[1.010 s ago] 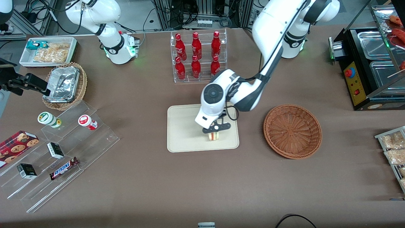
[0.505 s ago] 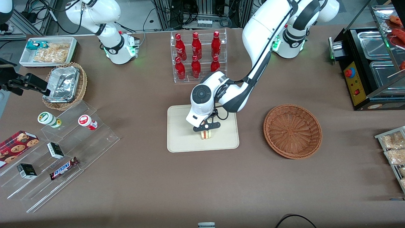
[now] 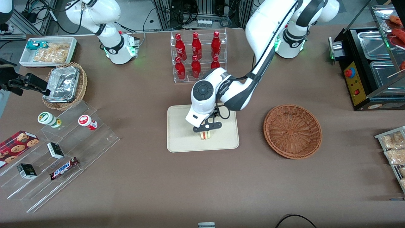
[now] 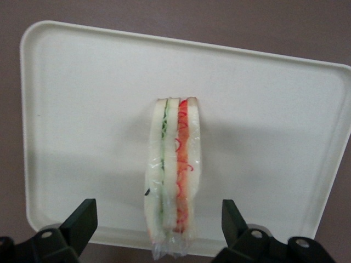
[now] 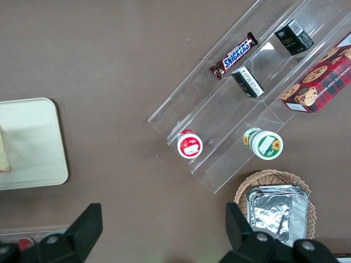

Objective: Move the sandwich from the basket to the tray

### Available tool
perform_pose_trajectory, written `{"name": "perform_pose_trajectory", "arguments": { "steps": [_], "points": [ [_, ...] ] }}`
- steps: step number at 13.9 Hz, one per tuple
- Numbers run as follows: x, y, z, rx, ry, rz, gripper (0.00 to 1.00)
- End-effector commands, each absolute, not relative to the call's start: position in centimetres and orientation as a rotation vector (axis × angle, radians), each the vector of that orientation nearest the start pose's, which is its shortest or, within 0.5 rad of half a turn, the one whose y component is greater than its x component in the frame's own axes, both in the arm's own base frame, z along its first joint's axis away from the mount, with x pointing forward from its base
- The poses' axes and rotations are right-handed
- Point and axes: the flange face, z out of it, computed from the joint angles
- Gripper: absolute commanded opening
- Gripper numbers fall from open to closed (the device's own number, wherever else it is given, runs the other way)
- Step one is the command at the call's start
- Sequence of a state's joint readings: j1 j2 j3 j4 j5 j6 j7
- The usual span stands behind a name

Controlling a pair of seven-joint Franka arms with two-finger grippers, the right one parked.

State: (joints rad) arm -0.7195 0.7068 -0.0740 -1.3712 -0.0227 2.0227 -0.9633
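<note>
The sandwich (image 3: 206,135), a wrapped wedge of pale bread with red and green layers, stands on edge on the cream tray (image 3: 180,139). In the left wrist view the sandwich (image 4: 173,175) sits on the tray (image 4: 82,109) between my black fingers (image 4: 82,222), which stand wide apart and do not touch it. My gripper (image 3: 207,127) is open just above the sandwich. The reddish-brown wicker basket (image 3: 292,130) lies empty beside the tray, toward the working arm's end of the table.
A clear rack of red bottles (image 3: 197,55) stands farther from the camera than the tray. Clear stepped shelves with snacks (image 3: 63,152), a tan basket with a foil container (image 3: 65,85) and a white bin (image 3: 47,50) lie toward the parked arm's end. A black appliance (image 3: 370,63) stands at the working arm's end.
My gripper carried the sandwich a short way toward the parked arm's end, then opened. It has risen slightly and the sandwich now stands free on the tray.
</note>
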Motion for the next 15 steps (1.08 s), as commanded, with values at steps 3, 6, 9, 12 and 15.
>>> {"name": "perform_pose_trajectory", "arguments": {
  "steps": [3, 6, 9, 12, 15],
  "points": [
    [54.4, -43.8, 31.8, -2.971, -0.429, 0.231, 1.00],
    [56.2, -37.6, 32.1, -2.942, -0.396, 0.242, 1.00],
    [57.5, -30.3, 34.8, -2.978, -0.313, 0.269, 1.00],
    [57.8, -24.6, 36.3, -3.002, -0.247, 0.299, 1.00],
    [57.5, -19.8, 39.1, -3.031, -0.196, 0.298, 1.00]
  ]
}}
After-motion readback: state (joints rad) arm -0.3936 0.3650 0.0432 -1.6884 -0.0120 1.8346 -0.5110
